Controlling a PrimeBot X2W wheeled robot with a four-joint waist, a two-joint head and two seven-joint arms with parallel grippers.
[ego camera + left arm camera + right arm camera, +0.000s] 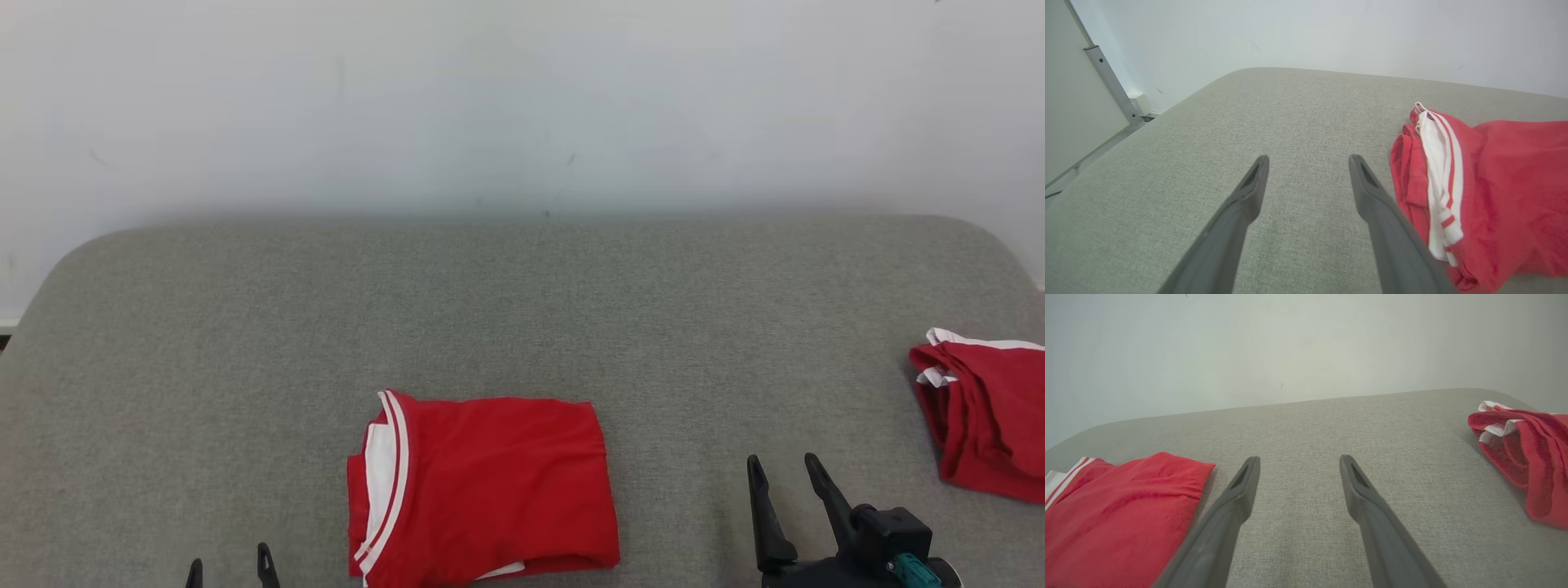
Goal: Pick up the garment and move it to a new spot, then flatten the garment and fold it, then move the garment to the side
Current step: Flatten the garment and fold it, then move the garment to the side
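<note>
In the head view the folded garment (pixel 490 482) loses its near edge below the frame, and the second red garment (pixel 988 416) runs off the right side. My left claw (pixel 229 559) is cut down to two fingertips; my right claw (pixel 780 461) is cropped at the wrist.

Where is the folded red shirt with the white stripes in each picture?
Head view: the folded red shirt is at the bottom middle, between the left pincer and the right pincer.
Left wrist view: right side, beside the left pincer.
Right wrist view: lower left corner.
Shared landmark: the grey cushion under it, white wall behind.
</note>
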